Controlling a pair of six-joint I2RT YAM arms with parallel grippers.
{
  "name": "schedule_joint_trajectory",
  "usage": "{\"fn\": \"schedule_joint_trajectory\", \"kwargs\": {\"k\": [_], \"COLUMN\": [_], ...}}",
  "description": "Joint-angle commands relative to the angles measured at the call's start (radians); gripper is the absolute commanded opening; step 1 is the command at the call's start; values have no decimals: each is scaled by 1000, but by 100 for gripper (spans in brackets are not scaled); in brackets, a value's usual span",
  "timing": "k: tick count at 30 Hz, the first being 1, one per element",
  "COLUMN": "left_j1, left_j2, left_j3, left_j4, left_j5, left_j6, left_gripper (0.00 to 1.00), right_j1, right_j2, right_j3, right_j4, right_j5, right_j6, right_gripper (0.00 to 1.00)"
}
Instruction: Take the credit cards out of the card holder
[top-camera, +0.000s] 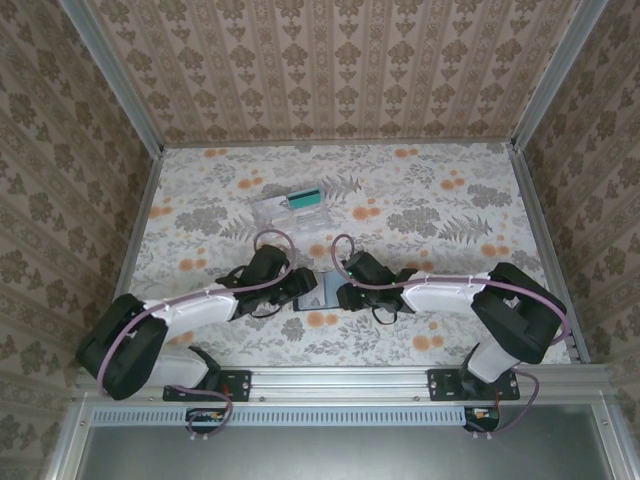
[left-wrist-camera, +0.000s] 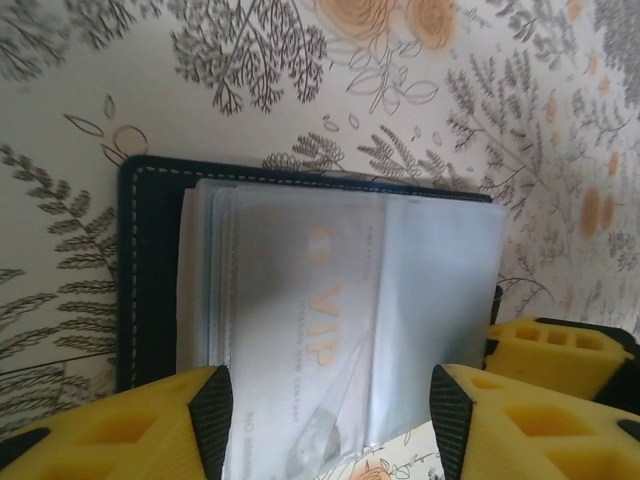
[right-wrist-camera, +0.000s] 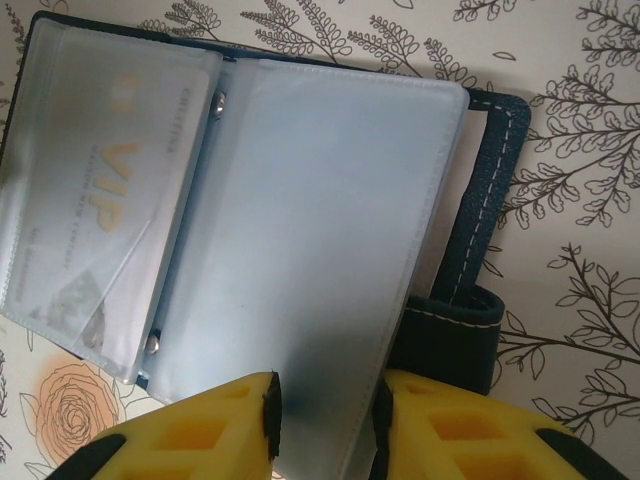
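The holder (top-camera: 308, 297) lies open on the table (top-camera: 450, 200), near the middle and close to the near edge, between my two hands. Its navy cover (right-wrist-camera: 490, 200) is spread flat and the clear sleeves (right-wrist-camera: 310, 250) are fanned out over it. A pale card (right-wrist-camera: 100, 210) with gold VIP lettering sits inside one sleeve, on the left side of the holder in the right wrist view. I count that one as not yet out.

Farther back, a teal card (top-camera: 303, 197) rests in or on a clear box (top-camera: 285, 212), well apart from the holder. I take that as one card already removed. Whether the other sleeves hold more cards I cannot tell; the wide sleeve looks empty.

The left hand (left-wrist-camera: 330, 430) hangs over the near edge of the sleeves with its jaws well apart, straddling the pale card (left-wrist-camera: 310, 330) and clamping nothing. The right hand (right-wrist-camera: 325, 430) is at the edge of the wide sleeve, its jaws drawn close with the sleeve's edge running in between them. I cannot tell whether it has a real pinch on the plastic.

My read is that the task is partway done. What is left is pinning the holder (left-wrist-camera: 150, 270) down and sliding the pale card out of its sleeve.
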Motion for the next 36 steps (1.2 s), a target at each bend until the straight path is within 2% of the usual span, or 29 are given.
{"fn": "schedule_joint_trajectory", "kwargs": {"k": [1,9,15,28,33,36], "left_j1": [-8,-10,-16,-38,-50,-52], "left_j2": [33,37,76,110,122,113], "left_j3": [16,28,45,47,64,80], "left_j4": [60,-25,-35,131,161,117], "left_j5": [19,-16,1,103,138,123], "left_j6": [-22,-13,3,10,27,41], "left_gripper": [56,56,56,55,55,55], "right_j1": [6,7,5,6,5,6], "right_j2": [-12,-9,-4,12,18,18], "right_j3": [-11,-12,-14,-12,-10,-8], "right_j4": [-26,-23,-16,-14,-12,-22], "right_j5": [36,38,35,35,33,39], "right_j6": [24,21,23,27,27,27], "right_gripper": [34,34,34,33,33,33]}}
